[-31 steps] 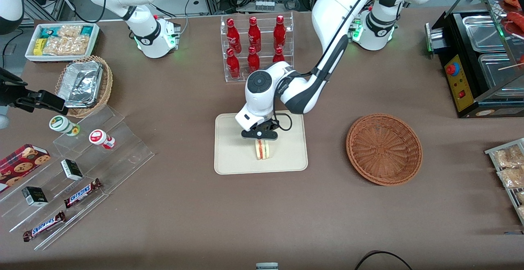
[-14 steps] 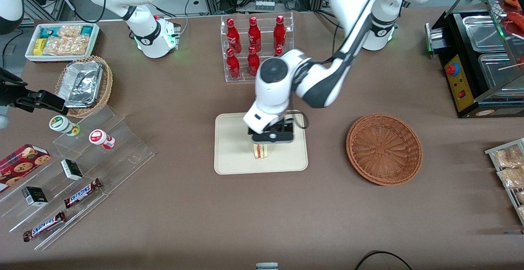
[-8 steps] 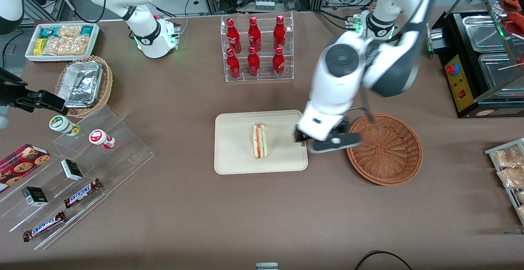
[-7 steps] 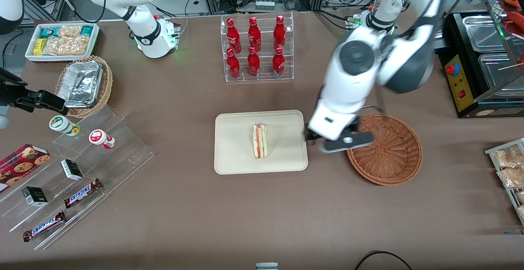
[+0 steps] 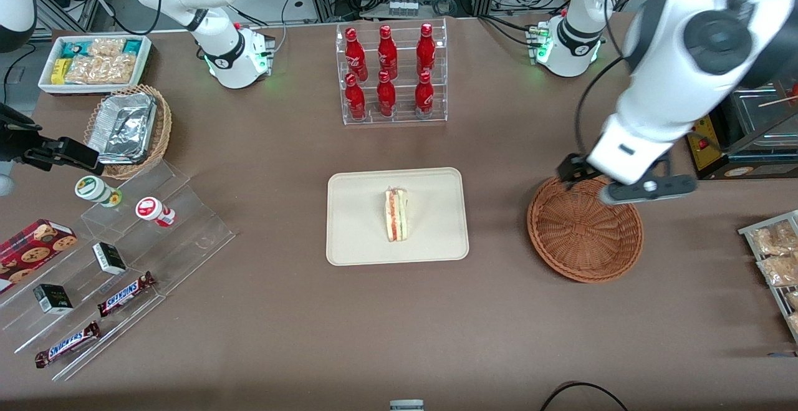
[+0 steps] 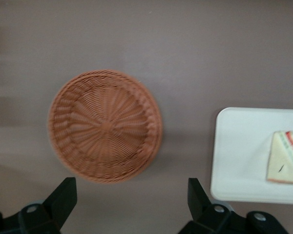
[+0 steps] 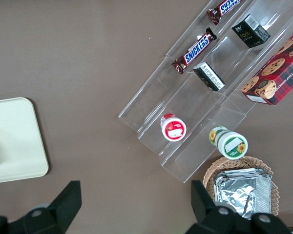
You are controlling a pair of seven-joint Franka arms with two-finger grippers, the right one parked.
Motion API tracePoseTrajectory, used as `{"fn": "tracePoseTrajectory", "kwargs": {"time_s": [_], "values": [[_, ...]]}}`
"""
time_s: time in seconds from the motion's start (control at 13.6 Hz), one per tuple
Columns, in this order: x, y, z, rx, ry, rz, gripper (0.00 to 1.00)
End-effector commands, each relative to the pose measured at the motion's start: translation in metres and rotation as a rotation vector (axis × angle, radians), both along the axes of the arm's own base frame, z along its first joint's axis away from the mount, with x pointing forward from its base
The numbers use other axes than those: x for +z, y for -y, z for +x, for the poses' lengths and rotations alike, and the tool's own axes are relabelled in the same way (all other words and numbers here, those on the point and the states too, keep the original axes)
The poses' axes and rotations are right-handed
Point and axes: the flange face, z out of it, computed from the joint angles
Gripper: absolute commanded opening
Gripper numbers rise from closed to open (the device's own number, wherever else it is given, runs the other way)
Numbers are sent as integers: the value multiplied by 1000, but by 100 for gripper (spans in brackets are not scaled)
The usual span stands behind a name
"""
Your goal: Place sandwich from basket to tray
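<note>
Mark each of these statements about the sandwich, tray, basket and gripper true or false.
1. The sandwich lies on the tray. True.
2. The basket holds a sandwich. False: nothing lies in it.
3. The gripper is shut on the sandwich. False: it is open and holds nothing.
4. The gripper is up above the basket's rim, away from the tray. True.
5. The basket stands on the tray. False: it stands on the table beside the tray.

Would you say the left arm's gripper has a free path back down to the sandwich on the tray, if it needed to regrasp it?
Probably yes. The gripper hangs open above the basket, holding nothing. The sandwich lies alone on the tray, with nothing standing over it or between the two.
</note>
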Motion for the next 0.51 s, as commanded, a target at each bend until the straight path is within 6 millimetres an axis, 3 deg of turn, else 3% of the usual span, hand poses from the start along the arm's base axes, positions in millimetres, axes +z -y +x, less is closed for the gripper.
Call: {"fn": "tracePoseTrajectory", "kwargs": {"time_s": [0.0, 0.22, 0.44], "values": [[18, -38, -17, -50, -20, -31, 100], [31, -65, -22, -65, -20, -29, 100], [46, -106, -29, -66, -18, -28, 100]]}}
